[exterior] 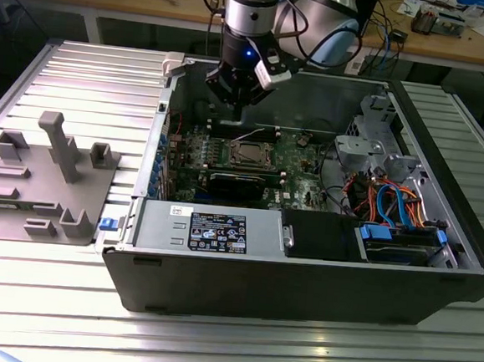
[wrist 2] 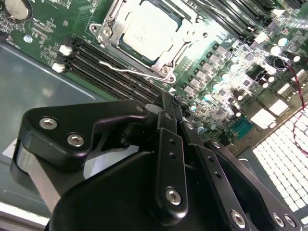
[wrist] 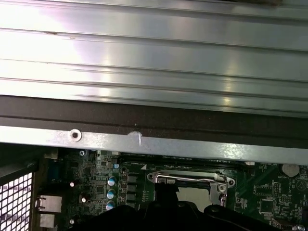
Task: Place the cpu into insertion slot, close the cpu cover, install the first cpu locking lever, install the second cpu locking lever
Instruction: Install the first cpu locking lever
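The cpu (wrist 2: 147, 29), a silvery square chip, lies in the insertion slot (exterior: 246, 154) on the green board inside the open computer case. The cpu cover (wrist 2: 169, 57), a thin metal frame, lies flat around it. A thin wire locking lever (wrist 2: 126, 69) runs along the socket's side nearest my gripper; in the exterior view it (exterior: 247, 135) slants up a little from the socket. My gripper (exterior: 235, 105) hangs above the board just behind the socket, black fingers together with nothing between them. In both wrist views the gripper (wrist 2: 168, 100) (wrist: 166, 193) is close to the socket frame (wrist: 190, 180) without touching it.
Long black memory slots (wrist 2: 113, 65) lie between my gripper and the socket. A black block (exterior: 238, 182) sits in front of the socket, and beyond it a silver power supply (exterior: 213, 229). Drive cages with blue and orange cables (exterior: 391, 205) fill the exterior view's right. A grey fixture plate (exterior: 41, 174) stands outside the case.
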Robot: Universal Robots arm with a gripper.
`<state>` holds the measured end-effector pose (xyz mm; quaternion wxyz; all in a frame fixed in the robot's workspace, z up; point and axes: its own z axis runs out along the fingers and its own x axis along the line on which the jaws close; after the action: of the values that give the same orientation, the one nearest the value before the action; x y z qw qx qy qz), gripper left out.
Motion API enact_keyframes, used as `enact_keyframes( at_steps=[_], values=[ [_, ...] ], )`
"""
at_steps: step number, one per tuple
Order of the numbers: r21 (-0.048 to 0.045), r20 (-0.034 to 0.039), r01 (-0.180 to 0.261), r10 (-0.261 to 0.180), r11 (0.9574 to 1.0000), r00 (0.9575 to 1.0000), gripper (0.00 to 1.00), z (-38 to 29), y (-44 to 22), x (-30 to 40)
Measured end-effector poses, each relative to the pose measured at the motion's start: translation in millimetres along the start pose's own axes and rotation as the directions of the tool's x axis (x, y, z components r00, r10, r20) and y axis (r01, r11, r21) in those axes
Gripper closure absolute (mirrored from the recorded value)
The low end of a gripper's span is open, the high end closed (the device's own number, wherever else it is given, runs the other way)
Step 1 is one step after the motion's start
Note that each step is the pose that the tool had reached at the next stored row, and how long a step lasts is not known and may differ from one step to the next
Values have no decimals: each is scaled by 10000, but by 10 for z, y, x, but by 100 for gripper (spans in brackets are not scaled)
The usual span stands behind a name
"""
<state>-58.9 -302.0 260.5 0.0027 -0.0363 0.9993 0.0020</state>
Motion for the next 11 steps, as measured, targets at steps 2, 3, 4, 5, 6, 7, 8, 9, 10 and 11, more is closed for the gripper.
enact_keyframes(
  at_steps=[2,3,4,5,6,7,8,9,10,11],
  values=[
    [-172,9,-1,1,9999,10000,89,11,-1,-9],
    [-214,9,-1,1,9998,10000,89,20,0,-16],
    [-219,6,0,0,9998,10000,89,27,-1,-21],
    [-218,-2,3,-3,9998,10000,89,37,-2,-29],
    [-218,-7,7,-7,9998,10000,89,45,-3,-37],
    [-218,-13,13,-13,9998,10000,89,56,-3,-47],
    [-219,-17,17,-17,9998,10000,89,64,-4,-55],
    [-219,-21,21,-22,9998,10000,89,73,-5,-62],
    [-219,-26,27,-27,9998,10000,89,82,-5,-70],
    [-220,-31,33,-34,9998,10000,89,94,-6,-76]
  ],
)
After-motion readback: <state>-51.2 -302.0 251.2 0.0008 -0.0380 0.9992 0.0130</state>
